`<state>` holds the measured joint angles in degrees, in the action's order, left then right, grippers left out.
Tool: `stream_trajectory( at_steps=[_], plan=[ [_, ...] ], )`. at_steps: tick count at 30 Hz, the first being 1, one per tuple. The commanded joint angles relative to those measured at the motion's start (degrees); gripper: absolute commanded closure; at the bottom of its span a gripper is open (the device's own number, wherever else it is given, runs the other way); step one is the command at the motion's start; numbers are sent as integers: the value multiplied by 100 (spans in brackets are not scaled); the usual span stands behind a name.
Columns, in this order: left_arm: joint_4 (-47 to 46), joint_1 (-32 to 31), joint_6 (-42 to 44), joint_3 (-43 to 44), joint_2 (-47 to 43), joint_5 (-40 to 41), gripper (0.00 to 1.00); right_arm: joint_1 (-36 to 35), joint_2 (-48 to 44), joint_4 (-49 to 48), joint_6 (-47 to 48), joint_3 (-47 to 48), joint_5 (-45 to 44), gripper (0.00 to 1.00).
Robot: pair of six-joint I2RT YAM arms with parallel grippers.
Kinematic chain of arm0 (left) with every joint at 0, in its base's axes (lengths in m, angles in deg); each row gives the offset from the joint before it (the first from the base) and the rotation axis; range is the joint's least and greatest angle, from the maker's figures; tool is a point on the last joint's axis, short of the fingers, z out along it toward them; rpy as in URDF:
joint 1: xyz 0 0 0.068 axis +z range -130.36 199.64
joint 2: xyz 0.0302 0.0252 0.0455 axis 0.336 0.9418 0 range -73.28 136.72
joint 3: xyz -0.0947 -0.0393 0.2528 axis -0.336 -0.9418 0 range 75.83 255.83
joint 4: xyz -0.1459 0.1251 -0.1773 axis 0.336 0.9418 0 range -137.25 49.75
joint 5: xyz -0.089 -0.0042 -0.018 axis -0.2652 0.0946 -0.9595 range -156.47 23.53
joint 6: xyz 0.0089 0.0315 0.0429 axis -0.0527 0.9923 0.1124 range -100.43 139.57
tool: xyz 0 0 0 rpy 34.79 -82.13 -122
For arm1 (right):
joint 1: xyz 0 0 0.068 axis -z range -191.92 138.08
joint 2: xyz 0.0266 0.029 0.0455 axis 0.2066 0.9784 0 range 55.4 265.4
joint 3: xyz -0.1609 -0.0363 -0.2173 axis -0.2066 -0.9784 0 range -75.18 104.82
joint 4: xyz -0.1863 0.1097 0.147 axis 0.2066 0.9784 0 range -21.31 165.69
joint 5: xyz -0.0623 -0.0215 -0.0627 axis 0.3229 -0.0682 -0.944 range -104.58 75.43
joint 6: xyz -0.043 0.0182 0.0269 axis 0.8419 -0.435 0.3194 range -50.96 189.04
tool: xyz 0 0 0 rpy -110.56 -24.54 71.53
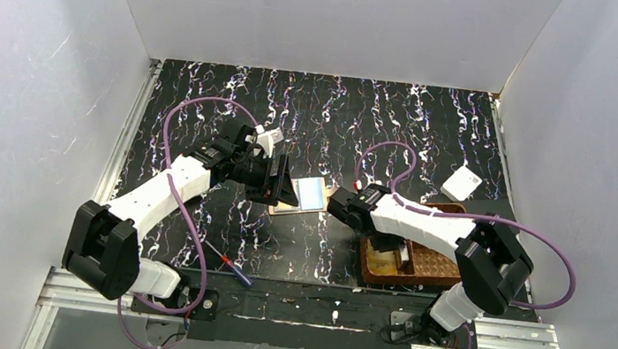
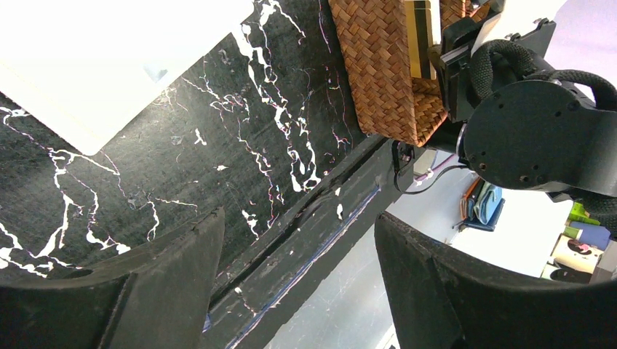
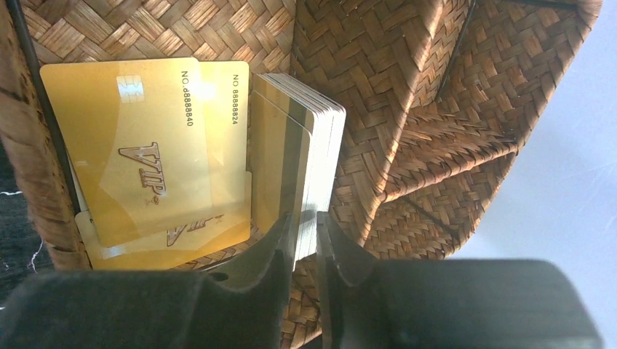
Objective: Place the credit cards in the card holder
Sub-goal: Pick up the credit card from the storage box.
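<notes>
Overhead; wrist close-ups, basket (image 3: pixel 436 109) seemingly common

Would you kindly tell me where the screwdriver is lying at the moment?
In the top view, the screwdriver lies on the table near its front edge, left of centre, well to the left of the woven basket.

Left arm (image 1: pixel 166 188) reaches forward and inward from its base, elbow bent, wrist rolled onto its side. Left gripper (image 2: pixel 298 247) is spread wide, fingers (image 2: pixel 171 276) well apart, nothing between them. Right arm (image 1: pixel 423 229) folds leftward from a raised elbow. Right gripper (image 3: pixel 305 229) has its jaws nearly together, just above the upright credit cards (image 3: pixel 291 145).
</notes>
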<state>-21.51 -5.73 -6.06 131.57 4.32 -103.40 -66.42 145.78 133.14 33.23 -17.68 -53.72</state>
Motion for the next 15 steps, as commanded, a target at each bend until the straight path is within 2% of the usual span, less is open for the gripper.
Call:
stream_trajectory(
  at_steps=[1, 6, 15],
  plan=[
    [38, -24, 93, -26, -227, -112, 26, -34, 106, -82, -65, -72, -11, 72],
    [53, -25, 107, -2, -221, -113, 26, -33, 117, -101, -65, -90, -37, 66],
    [68, -22, 127, -43, -252, -109, 26, -43, 193, 199, -438, -15, -417, 65]
  ],
)
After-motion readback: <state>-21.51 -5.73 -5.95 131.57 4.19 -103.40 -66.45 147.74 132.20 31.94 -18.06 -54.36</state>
